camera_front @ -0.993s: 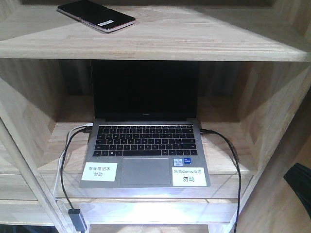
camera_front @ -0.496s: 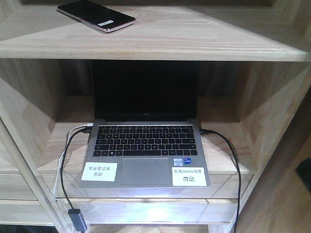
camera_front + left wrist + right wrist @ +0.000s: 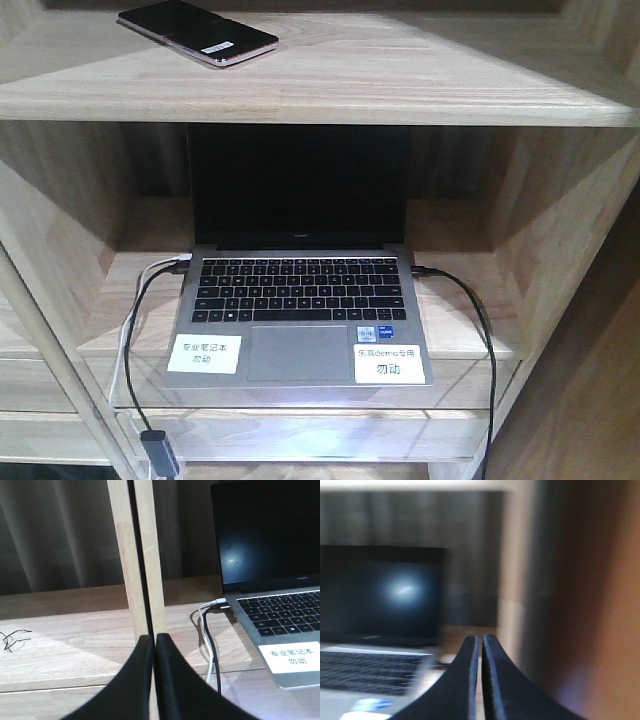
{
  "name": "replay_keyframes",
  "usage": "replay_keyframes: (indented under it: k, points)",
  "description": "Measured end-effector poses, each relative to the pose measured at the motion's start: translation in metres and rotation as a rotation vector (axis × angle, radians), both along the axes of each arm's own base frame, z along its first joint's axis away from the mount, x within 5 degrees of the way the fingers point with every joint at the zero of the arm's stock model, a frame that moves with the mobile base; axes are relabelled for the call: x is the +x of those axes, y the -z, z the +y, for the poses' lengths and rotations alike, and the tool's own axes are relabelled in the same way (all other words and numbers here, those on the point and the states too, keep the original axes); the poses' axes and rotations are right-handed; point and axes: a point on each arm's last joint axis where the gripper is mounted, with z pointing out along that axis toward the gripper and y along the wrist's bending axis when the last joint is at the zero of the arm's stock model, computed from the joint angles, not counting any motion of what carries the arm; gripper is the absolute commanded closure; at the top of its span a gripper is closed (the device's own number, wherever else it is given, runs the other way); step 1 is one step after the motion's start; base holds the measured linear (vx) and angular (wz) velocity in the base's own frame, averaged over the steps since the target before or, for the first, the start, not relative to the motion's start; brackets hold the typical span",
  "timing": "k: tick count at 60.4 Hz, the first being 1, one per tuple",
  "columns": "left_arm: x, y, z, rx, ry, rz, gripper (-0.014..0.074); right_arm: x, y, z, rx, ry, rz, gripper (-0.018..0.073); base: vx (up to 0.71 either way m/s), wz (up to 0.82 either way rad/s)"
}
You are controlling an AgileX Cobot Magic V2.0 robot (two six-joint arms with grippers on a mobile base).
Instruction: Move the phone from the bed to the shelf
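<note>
While the phone (image 3: 197, 32) lies flat near the left end of the shelf's (image 3: 420, 70) top board, close to the front edge, lots of bare wood stays open to its right. Only the front view shows the phone; the wrist views show the open laptop (image 3: 298, 305) one level down, its cables (image 3: 210, 645), and a wooden post (image 3: 137, 560). Both the left gripper (image 3: 154, 645) and the right gripper (image 3: 480, 647) have their black fingers pressed together holding nothing, down by the laptop and well below the phone.
</note>
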Motion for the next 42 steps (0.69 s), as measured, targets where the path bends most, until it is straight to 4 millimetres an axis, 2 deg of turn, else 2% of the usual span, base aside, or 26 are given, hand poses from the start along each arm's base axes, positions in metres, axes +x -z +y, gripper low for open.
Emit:
replay_keyframes:
  k: [11, 42]
  points:
    - [0.0, 0.0, 0.0, 0.0, 0.0, 0.0, 0.0596, -0.001, 0.023, -0.004, -0.004, 0.066, -0.005, 0.0563, 0.0, 0.0]
    - [0.0, 0.0, 0.0, 0.0, 0.0, 0.0, 0.0596, -0.001, 0.024, -0.005, -0.014, 0.08, 0.002, 0.0563, 0.0, 0.0]
